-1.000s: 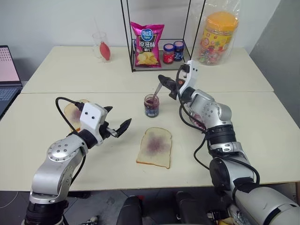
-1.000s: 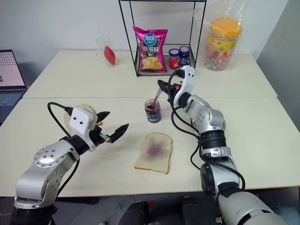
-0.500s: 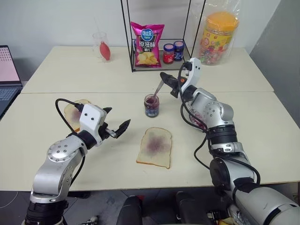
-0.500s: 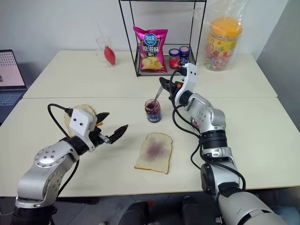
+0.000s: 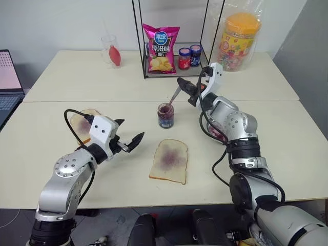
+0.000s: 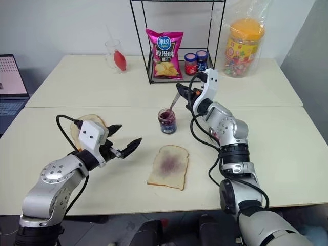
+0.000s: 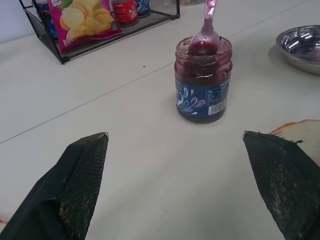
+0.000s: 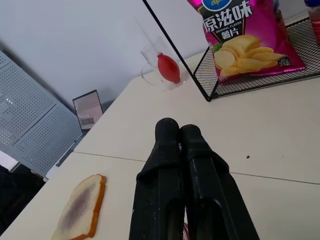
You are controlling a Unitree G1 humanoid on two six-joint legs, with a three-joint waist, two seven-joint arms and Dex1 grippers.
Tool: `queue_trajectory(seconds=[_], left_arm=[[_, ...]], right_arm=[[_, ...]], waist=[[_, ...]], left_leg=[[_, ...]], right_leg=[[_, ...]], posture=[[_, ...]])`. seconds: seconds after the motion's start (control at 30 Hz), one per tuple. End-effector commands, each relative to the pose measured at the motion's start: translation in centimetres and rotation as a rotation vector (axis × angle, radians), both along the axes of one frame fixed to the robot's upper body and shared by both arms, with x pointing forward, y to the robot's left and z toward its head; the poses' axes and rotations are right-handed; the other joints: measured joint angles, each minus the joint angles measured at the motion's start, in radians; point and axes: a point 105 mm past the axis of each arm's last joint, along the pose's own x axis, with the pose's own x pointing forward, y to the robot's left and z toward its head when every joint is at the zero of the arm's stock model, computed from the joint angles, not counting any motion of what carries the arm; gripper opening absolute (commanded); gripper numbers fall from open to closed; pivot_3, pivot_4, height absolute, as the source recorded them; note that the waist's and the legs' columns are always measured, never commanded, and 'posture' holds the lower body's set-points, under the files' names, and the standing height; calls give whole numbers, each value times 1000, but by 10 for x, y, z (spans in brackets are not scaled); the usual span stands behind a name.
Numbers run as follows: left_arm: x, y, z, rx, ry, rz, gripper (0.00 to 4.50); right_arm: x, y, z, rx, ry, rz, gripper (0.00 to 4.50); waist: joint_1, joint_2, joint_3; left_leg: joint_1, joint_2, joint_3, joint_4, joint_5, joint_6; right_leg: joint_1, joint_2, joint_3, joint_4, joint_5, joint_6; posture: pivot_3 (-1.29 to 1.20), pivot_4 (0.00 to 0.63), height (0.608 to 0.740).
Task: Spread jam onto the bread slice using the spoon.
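Bread slice: the bread slice (image 5: 169, 161) is lying flat on the near part of the desk (image 5: 287, 148), its purple smear facing up, touching neither end effector.
Left end effector: the left end effector (image 5: 127, 143) is hovering well above the desk to the left of the bread slice, its two black fingers (image 7: 80, 185) standing wide apart and released, holding nothing and pointing toward the jar.
Second slice: another bread slice (image 5: 81, 124) with a golden crust is lying behind the left arm, partly hidden by it.
Jam: the jam (image 7: 203, 80) is sitting in a small clear lidless jar with a blue label, standing upright just beyond the bread slice near the desk's middle.
Spoon: the spoon (image 7: 206, 31) is resting with its bowl at the jar's mouth, coated in jam, its handle slanting up toward the right end effector.
Right end effector: the right end effector (image 5: 182, 85) is hanging above and behind the jar, its fingers (image 8: 167, 165) clenched together on the spoon's handle.
Steel dish: a round steel dish (image 7: 301, 46) is sitting to the right of the jar.
Wire rack: the wire rack (image 5: 171, 72) at the far side is holding a pink chips bag (image 5: 160, 48) and two small lidded jars (image 5: 189, 56).
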Motion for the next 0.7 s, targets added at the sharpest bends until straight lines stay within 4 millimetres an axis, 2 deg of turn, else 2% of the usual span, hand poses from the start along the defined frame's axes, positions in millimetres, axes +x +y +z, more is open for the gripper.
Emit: queue_trajectory(seconds=[0.03, 0.7], left_arm=[[-1, -3, 10, 8, -50, -12, 4500], [-1, -6, 14, 16, -57, -23, 4500]], right_arm=[[-6, -1, 17, 43, -60, 1, 42], [-3, -6, 14, 117, 14, -13, 42]], waist=[[0, 0, 0], [0, 0, 0]], left_leg=[[0, 0, 0, 0, 0, 0], [0, 0, 0, 0, 0, 0]], right_leg=[[0, 0, 0, 0, 0, 0], [0, 0, 0, 0, 0, 0]], posture=[[0, 150, 740], [0, 150, 740]])
